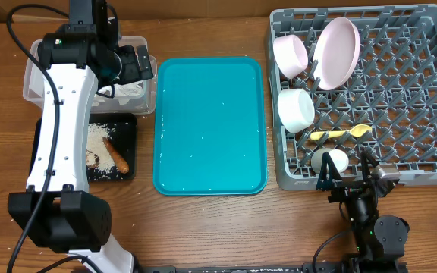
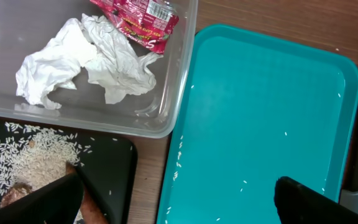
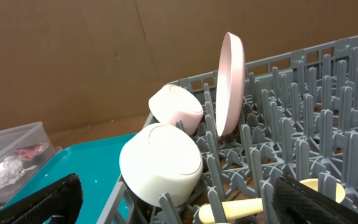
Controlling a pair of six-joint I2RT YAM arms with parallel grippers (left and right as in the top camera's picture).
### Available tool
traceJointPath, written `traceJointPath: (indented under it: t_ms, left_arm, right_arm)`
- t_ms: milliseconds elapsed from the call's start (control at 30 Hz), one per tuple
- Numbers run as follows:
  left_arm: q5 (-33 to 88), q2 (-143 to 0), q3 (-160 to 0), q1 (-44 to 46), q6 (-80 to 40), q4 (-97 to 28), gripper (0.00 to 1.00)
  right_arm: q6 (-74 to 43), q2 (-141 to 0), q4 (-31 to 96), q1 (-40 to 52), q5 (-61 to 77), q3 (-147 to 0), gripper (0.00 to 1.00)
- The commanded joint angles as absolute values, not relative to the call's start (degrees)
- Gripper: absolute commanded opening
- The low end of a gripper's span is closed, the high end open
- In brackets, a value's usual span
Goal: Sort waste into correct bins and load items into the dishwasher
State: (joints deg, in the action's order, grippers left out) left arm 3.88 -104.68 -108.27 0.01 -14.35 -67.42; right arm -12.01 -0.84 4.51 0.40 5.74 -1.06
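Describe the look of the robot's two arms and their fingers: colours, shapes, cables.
The left arm has long white links with chunky black joints, and black cables loop alongside. The right arm shows mostly black, with a cable at its base. Both arms' fingers are plain black wedges.

Crumpled napkin [image 2: 86, 62], wrapper [image 2: 138, 15] inside clear tub [image 2: 179, 74]

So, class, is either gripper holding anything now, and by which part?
Nothing is held: left gripper and right gripper both have jaws open and empty.

Overhead straight down; wrist views close, all sharing teal tray [image 1: 209, 125].
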Motion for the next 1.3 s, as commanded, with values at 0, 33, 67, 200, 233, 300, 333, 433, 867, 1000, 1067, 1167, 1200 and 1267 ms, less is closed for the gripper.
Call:
traceJointPath:
  t_ms: [0, 33, 67, 200, 233, 300, 333, 433, 867, 1000, 1067, 1167, 1200, 1267]
  left_arm:
    - [-0.27, -98.39, -108.81, 0.05, -12.19, -67.35, 1.00]
    - [-0.86, -97.25, -108.73, 0.08, -12.16, -67.46, 1.00]
    - [-1.04, -95.66, -108.33, 0.05, -12.12, -67.02, 1.00]
    - [1.91, -85.60, -99.59, 0.05, -8.97, -57.30, 1.00]
    - [2.96, -82.30, -95.24, 0.05, -8.14, -52.88, 1.00]
    - [3.64, -76.55, -86.85, 0.05, -7.81, -45.17, 1.00]
    - [3.75, -73.71, -82.46, 0.03, -7.81, -41.34, 1.00]
    - [4.10, -61.28, -62.94, 0.03, -7.68, -25.89, 1.00]
    - [2.09, -24.77, -12.56, 0.01, -7.66, 4.84, 1.00]
    - [0.30, -15.68, -5.69, 0.01, -7.62, 7.84, 1.00]
    - [-0.23, -11.86, -3.62, 0.01, -7.62, 7.70, 1.00]
    - [-0.25, -6.79, -1.04, 0.01, -7.18, 7.64, 1.00]
    - [-0.23, -5.56, -0.45, 0.01, -7.07, 7.22, 1.00]
    - [-0.43, -3.53, -0.27, 0.03, -6.59, 4.14, 1.00]
  right_arm:
    - [-12.38, -0.16, 4.10, 0.30, 6.11, -0.45, 1.00]
    - [-12.36, -0.16, 4.10, 0.30, 6.11, -0.45, 1.00]
    - [-12.38, -0.16, 4.10, 0.30, 6.11, -0.45, 1.00]
    - [-12.38, -0.16, 4.10, 0.30, 6.11, -0.45, 1.00]
    - [-12.38, -0.16, 4.10, 0.30, 6.11, -0.45, 1.00]
    - [-12.38, -0.16, 4.12, 0.30, 6.11, -0.45, 1.00]
    - [-12.38, -0.16, 4.10, 0.30, 6.11, -0.45, 1.00]
    - [-12.38, -0.16, 4.10, 0.30, 6.11, -0.45, 1.00]
    - [-12.38, -0.16, 4.10, 0.30, 6.11, -0.45, 1.00]
    - [-12.38, -0.16, 4.10, 0.30, 6.11, -0.45, 1.00]
    - [-12.38, -0.16, 4.10, 0.30, 6.11, -0.45, 1.00]
    - [-12.38, -0.16, 4.10, 0.30, 6.11, -0.45, 1.00]
    - [-12.38, -0.16, 4.12, 0.30, 6.11, -0.45, 1.00]
    - [-12.38, -0.16, 4.10, 0.30, 6.11, -0.45, 1.00]
